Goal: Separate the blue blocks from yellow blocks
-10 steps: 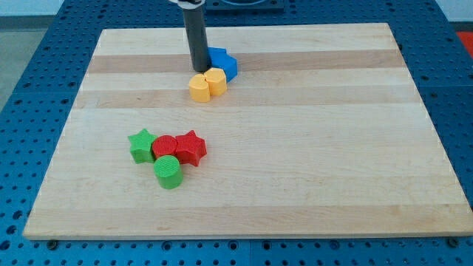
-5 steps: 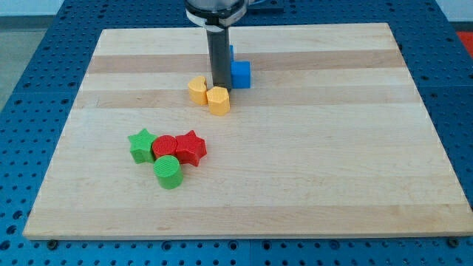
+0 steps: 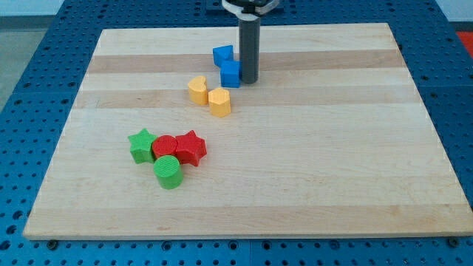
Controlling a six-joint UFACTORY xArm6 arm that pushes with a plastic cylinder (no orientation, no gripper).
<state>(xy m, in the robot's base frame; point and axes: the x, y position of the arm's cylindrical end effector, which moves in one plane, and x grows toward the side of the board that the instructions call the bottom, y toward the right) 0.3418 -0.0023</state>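
Observation:
Two blue blocks lie near the view's top centre: a blue cube point(image 3: 230, 74) and a second blue block point(image 3: 222, 55) just above and to its left. Two yellow blocks lie below them: a yellow heart-like block point(image 3: 197, 89) and a yellow hexagonal block point(image 3: 219, 101), touching each other. A small gap lies between the blue cube and the yellow blocks. My tip point(image 3: 250, 80) stands right against the blue cube's right side, to the upper right of the yellow blocks.
A cluster lies at the view's lower left: a green star point(image 3: 140, 144), a red cylinder point(image 3: 164, 147), a red star point(image 3: 191, 147) and a green cylinder point(image 3: 168, 172). The wooden board point(image 3: 332, 162) lies on a blue perforated table.
My tip moved right, from the left of the blue blocks through the group to the blue cube's right side. The blue and yellow blocks were pushed apart; the yellow hexagon shifted down.

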